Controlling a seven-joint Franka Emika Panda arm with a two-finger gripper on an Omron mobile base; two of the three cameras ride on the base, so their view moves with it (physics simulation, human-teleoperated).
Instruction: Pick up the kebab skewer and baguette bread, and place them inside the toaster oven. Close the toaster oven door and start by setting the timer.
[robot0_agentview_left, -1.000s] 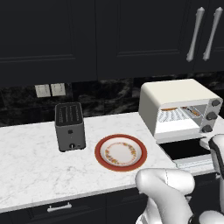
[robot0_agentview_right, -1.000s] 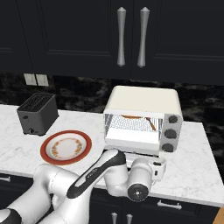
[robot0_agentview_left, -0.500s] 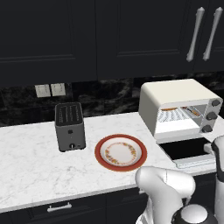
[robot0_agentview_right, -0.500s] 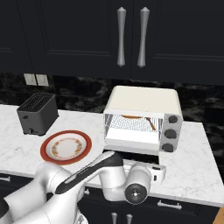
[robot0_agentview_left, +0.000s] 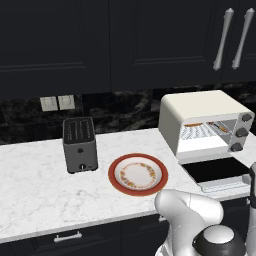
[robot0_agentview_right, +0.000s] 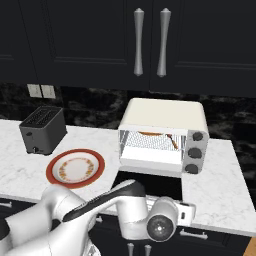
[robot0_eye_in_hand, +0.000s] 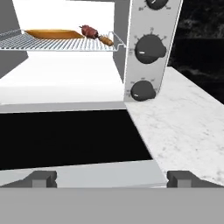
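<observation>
You've got the kebab skewer (robot0_eye_in_hand: 97, 35) and baguette bread (robot0_eye_in_hand: 53, 33) lying side by side on the wire rack (robot0_eye_in_hand: 52, 43) inside the toaster oven (robot0_agentview_right: 167, 135). The toaster oven door (robot0_eye_in_hand: 65, 138) is folded down flat onto the marble counter (robot0_eye_in_hand: 183, 122). Gripper (robot0_agentview_right: 139, 248) hangs low off the counter's front edge, fingertips apart, holding nothing, red-rimmed plate (robot0_agentview_left: 138, 174) and slot toaster (robot0_agentview_left: 79, 144) off to the left

1. The left base view looks forward and down from behind the arm's left, taking in the slot toaster (robot0_agentview_left: 79, 144), red-rimmed plate (robot0_agentview_left: 138, 174) and toaster oven (robot0_agentview_left: 206, 121).
2. The right base view faces the same counter (robot0_agentview_right: 220, 186) from the right.
3. The hand view sits low, just before the open toaster oven door (robot0_eye_in_hand: 70, 139), looking inside.
</observation>
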